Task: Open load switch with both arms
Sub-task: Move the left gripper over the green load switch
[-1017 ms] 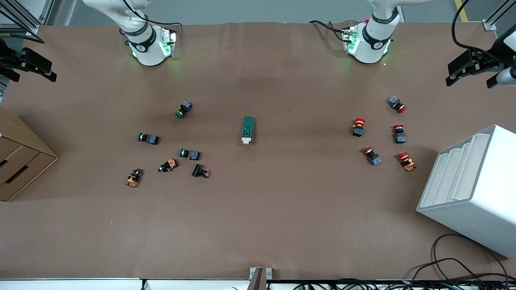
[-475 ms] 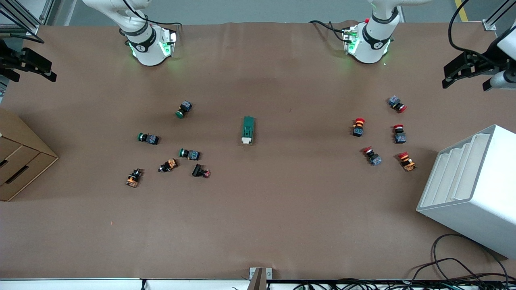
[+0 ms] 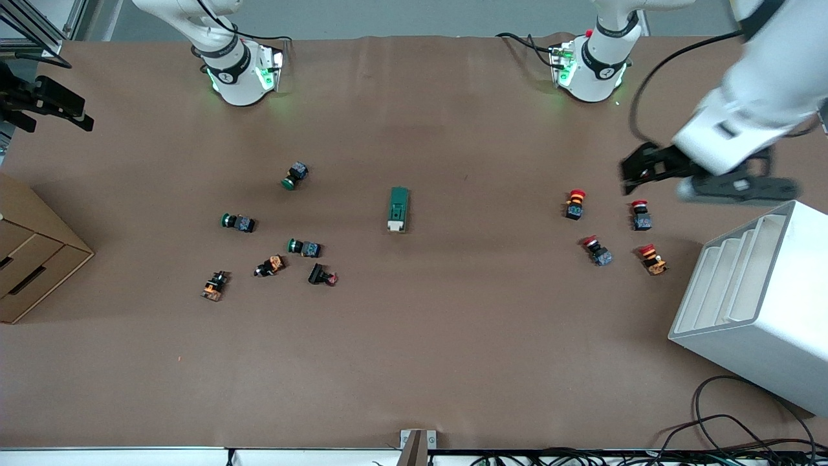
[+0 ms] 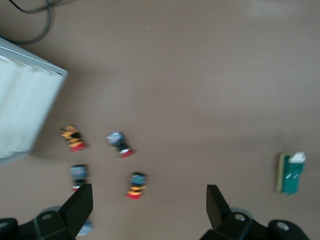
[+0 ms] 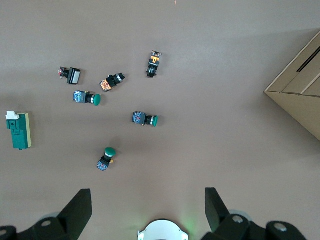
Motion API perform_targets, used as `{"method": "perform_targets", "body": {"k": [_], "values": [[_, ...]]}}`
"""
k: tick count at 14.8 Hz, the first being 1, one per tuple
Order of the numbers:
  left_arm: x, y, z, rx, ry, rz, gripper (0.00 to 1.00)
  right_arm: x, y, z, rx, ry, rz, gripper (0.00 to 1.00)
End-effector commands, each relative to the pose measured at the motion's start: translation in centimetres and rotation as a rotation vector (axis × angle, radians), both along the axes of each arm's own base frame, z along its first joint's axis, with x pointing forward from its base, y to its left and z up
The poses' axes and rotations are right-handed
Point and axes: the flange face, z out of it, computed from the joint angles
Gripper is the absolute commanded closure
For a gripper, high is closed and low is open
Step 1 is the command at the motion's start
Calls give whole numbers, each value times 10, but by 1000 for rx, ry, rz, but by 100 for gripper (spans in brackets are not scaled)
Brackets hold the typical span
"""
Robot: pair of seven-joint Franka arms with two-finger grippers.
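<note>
- The load switch (image 3: 398, 209) is lying flat near the middle of the brown counter (image 3: 453, 336), its white toggle end pointing toward the front camera; nothing is touching it.
- The left hand (image 3: 637, 171) is hanging in the air over the cluster of red-capped push buttons (image 3: 575, 202) at the left arm's end of the counter, fingers (image 4: 80, 205) spread wide and holding nothing.
- The right hand (image 3: 61, 107) is waiting high over the counter's edge at the right arm's end, well to the side of the cardboard box (image 3: 26, 252); its fingers (image 5: 80, 207) are spread apart and empty.
- Green-capped push buttons (image 3: 295, 175) are lying scattered toward the right arm's end, well apart from the load switch.
- A white stepped rack (image 3: 763, 304) is sitting at the left arm's end, nearer the front camera than the red-capped buttons.
</note>
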Motion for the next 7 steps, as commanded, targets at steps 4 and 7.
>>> {"method": "perform_targets", "body": {"k": [4, 7], "values": [[-71, -146, -83, 57, -114, 78, 0, -5, -1, 1, -31, -6, 1, 0], [-109, -212, -126, 57, -165, 104, 0, -5, 1, 1, -32, -6, 6, 0]]}}
